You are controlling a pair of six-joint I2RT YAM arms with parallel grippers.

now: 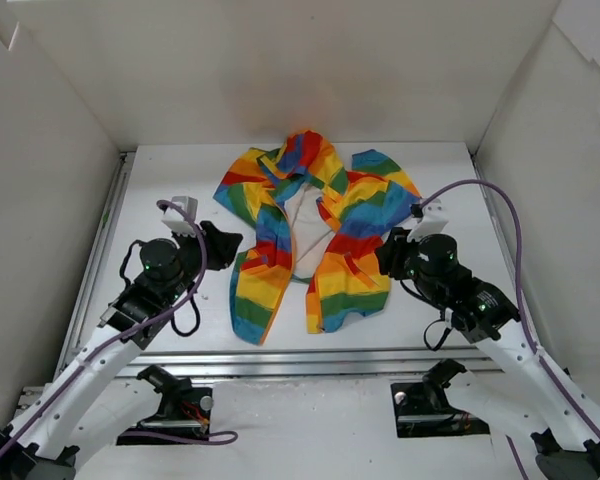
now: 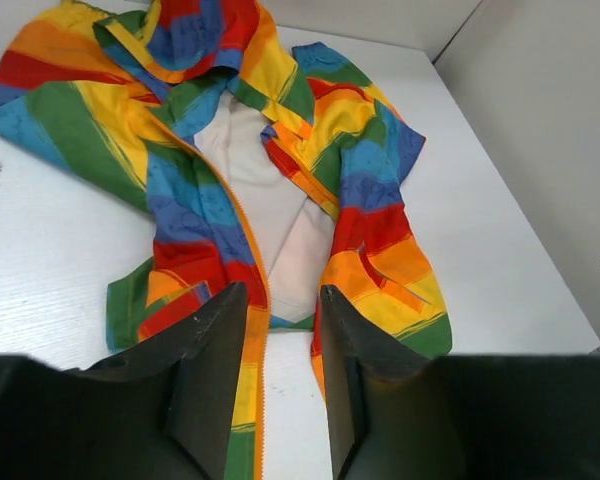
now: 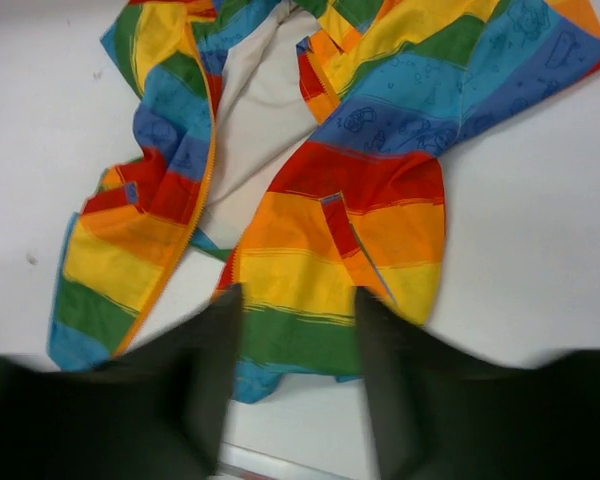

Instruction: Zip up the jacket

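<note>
The rainbow-striped jacket (image 1: 355, 250) lies open and rumpled on the white table, hood at the far side, white lining (image 1: 305, 225) showing between the two front panels. The zipper edges are apart. My left gripper (image 1: 230, 243) is open and empty, just left of the jacket's left panel. In the left wrist view it (image 2: 280, 310) hovers over the gap between the panels' lower ends, with the orange zipper edge (image 2: 252, 290) by its left finger. My right gripper (image 1: 383, 255) is open and empty at the right panel; in the right wrist view it (image 3: 298, 310) is blurred above the green hem stripe (image 3: 300, 335).
White walls enclose the table at the back (image 1: 300, 70), left (image 1: 40, 200) and right (image 1: 560, 170). A metal rail (image 1: 300, 357) runs along the near table edge. Purple cables (image 1: 500, 195) loop over both arms.
</note>
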